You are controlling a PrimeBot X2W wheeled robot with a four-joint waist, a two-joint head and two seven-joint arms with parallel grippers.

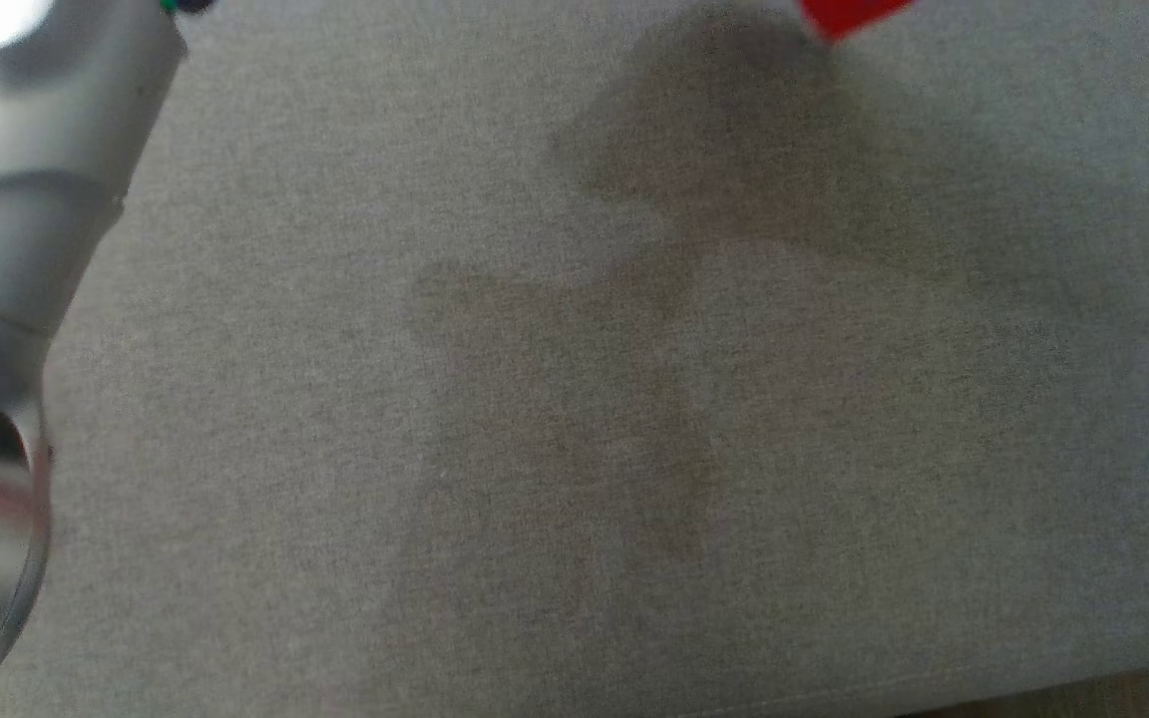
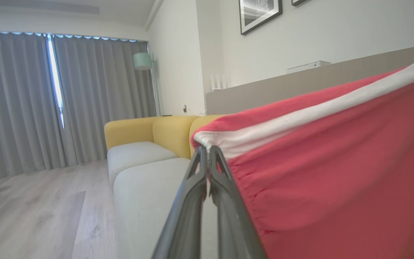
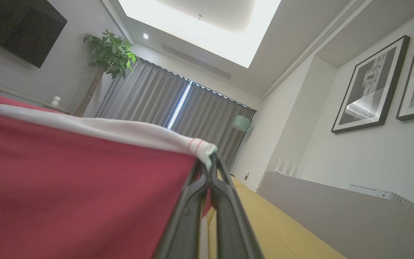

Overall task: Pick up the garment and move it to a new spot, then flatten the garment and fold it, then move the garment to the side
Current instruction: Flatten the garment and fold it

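One red garment [image 2: 336, 162] with a white band [image 2: 300, 118] along its top edge hangs in the air, stretched taut between both grippers.

Left gripper [image 2: 207, 148]: fingers pressed together, pinching the left end of the band. The cloth gathers into small creases just right of the pinch.

Right gripper [image 3: 210, 160]: fingers likewise closed, clamped on the band's other end, where two thin red stitch lines cross the white.

Head view: a red corner [image 1: 844, 15] of the cloth shows at the far edge, above a grey woven surface [image 1: 335, 299]. A dark shadow [image 1: 724, 150] lies on that surface just below the corner. A pale forearm [image 1: 6, 249] runs along the left edge.

Surroundings: a yellow-backed sofa [image 2: 146, 133] with pale seat cushions lies beyond the left gripper, with grey curtains [image 2: 20, 100] far left. A potted plant [image 3: 110, 54] and framed pictures [image 3: 368, 86] are visible past the right gripper.
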